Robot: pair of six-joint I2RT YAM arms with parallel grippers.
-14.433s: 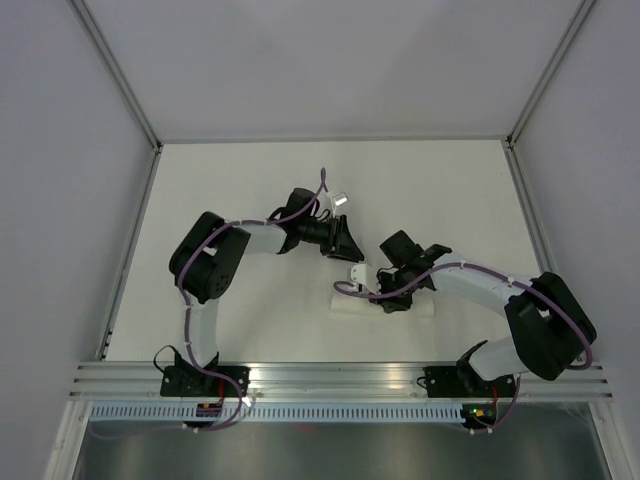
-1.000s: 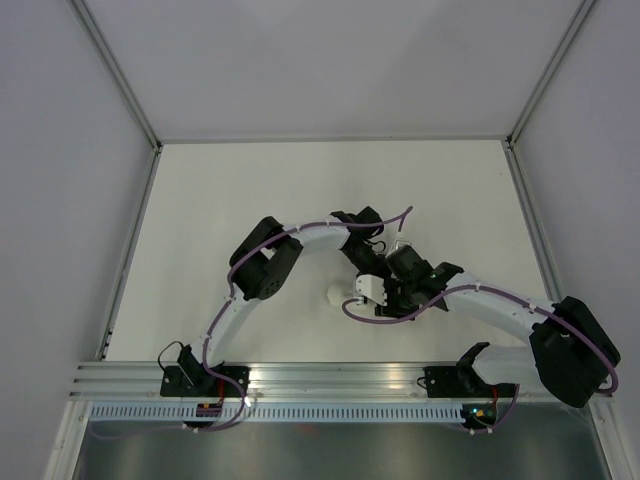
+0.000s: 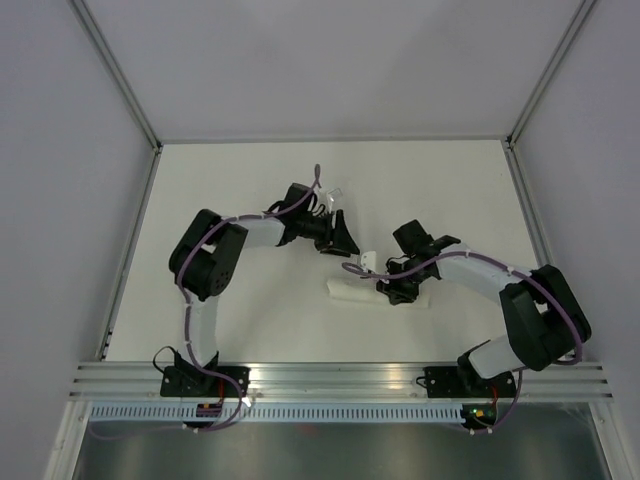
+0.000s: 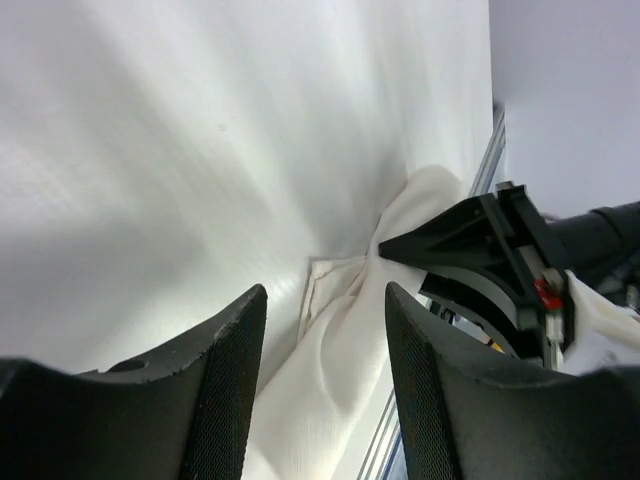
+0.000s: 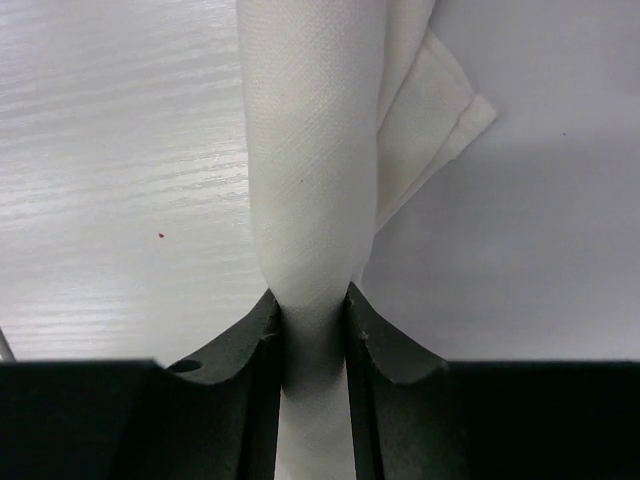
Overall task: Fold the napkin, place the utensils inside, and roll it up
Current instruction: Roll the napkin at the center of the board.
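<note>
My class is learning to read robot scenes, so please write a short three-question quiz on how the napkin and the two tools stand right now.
1. True or false: the right tool is clamped on the rolled napkin.
2. Pick one. The left tool is: A) open and empty, apart from the napkin; B) shut on the napkin; C) holding a fork.
3. Fill in the gap: the napkin lies on the white ___.
Key: 1 true; 2 A; 3 table.
</note>
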